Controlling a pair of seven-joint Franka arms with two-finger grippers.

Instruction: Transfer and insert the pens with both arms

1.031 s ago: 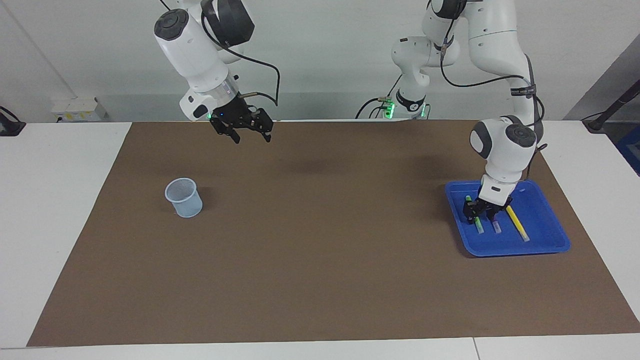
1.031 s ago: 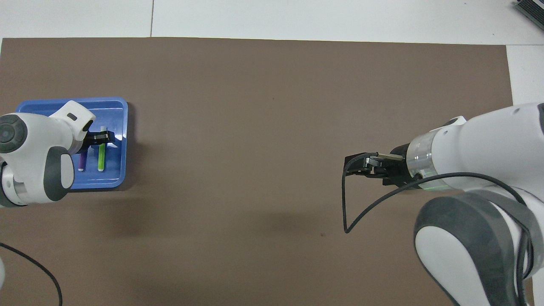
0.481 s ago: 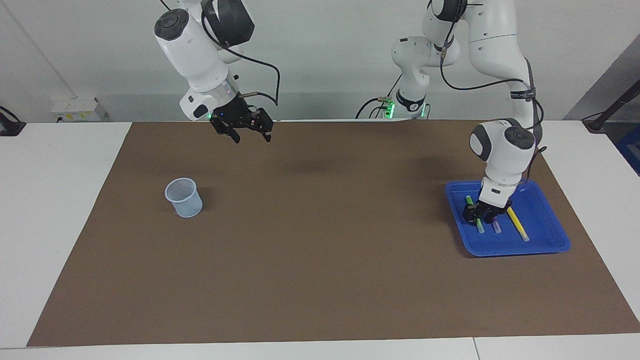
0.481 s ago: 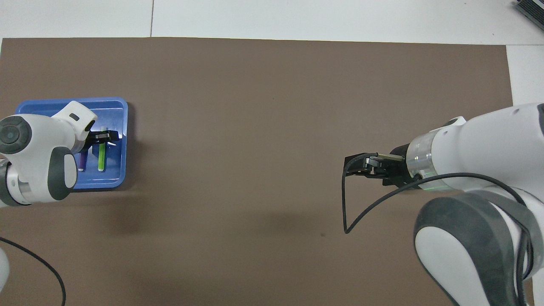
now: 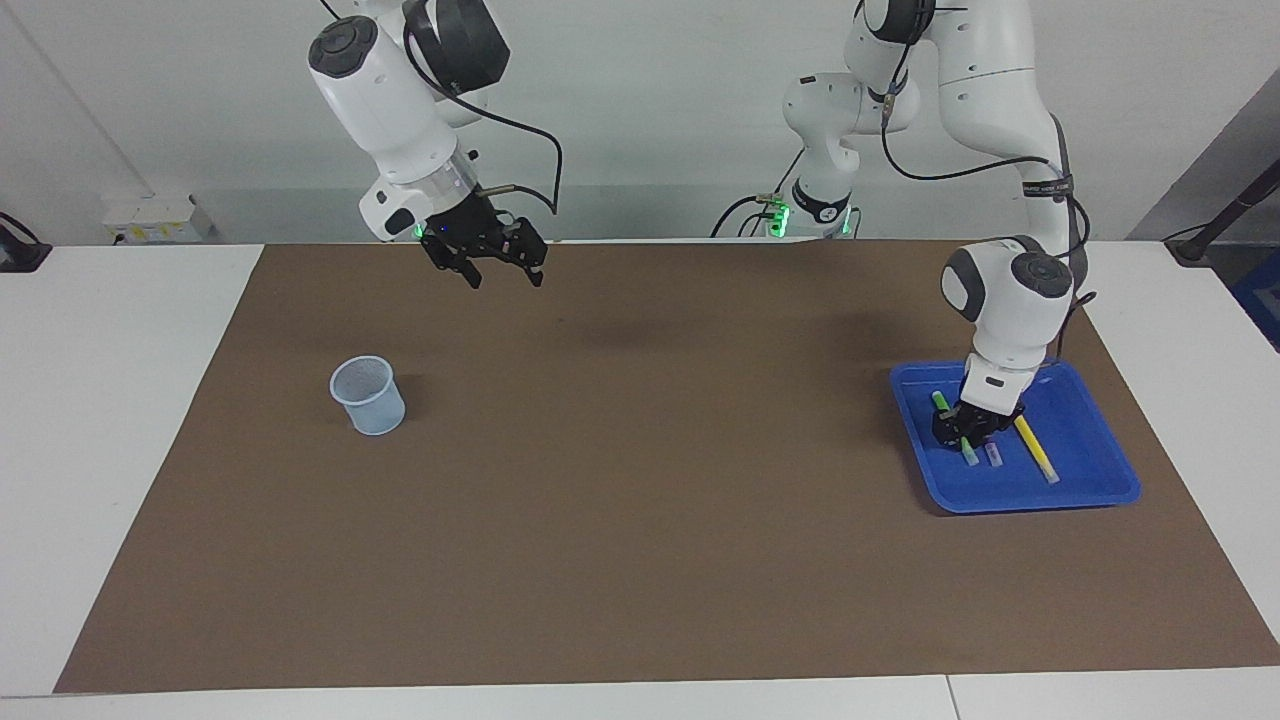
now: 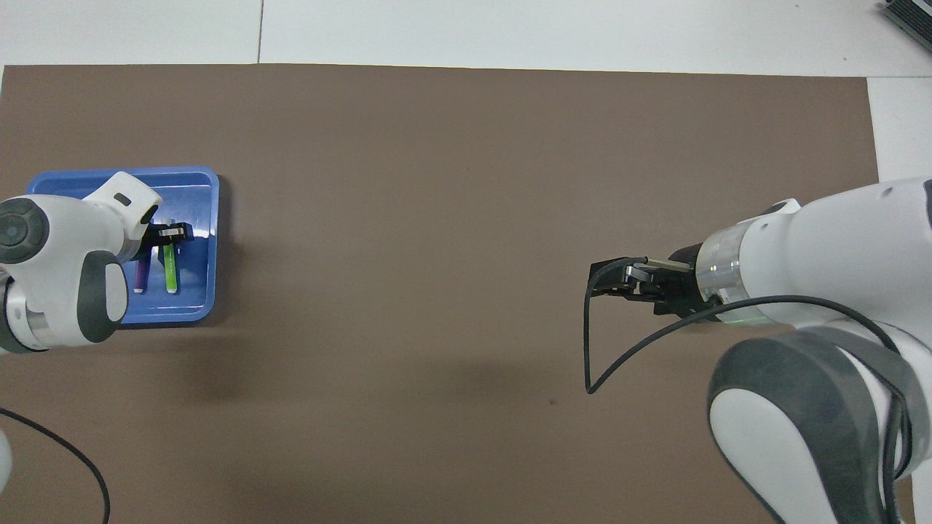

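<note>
Three pens lie in the blue tray point(image 5: 1030, 498) point(image 6: 198, 178) at the left arm's end of the table. The green pen point(image 5: 941, 403) point(image 6: 170, 271) lies beside the purple pen point(image 5: 992, 453) point(image 6: 140, 275), with the yellow pen point(image 5: 1036, 450) on the purple one's outer side. The left arm hides the yellow pen in the overhead view. My left gripper point(image 5: 962, 430) point(image 6: 169, 236) is down in the tray, closing on the green pen. My right gripper point(image 5: 497, 272) point(image 6: 608, 280) hangs open and holds nothing, high over the mat.
A pale blue mesh cup point(image 5: 368, 396) stands on the brown mat point(image 5: 640, 560) toward the right arm's end; the right arm hides it in the overhead view. A black cable point(image 6: 591, 342) loops down from the right wrist.
The left gripper's fingers have closed in on the green pen, and the pen has shifted slightly toward the purple one. The right arm has barely moved.
</note>
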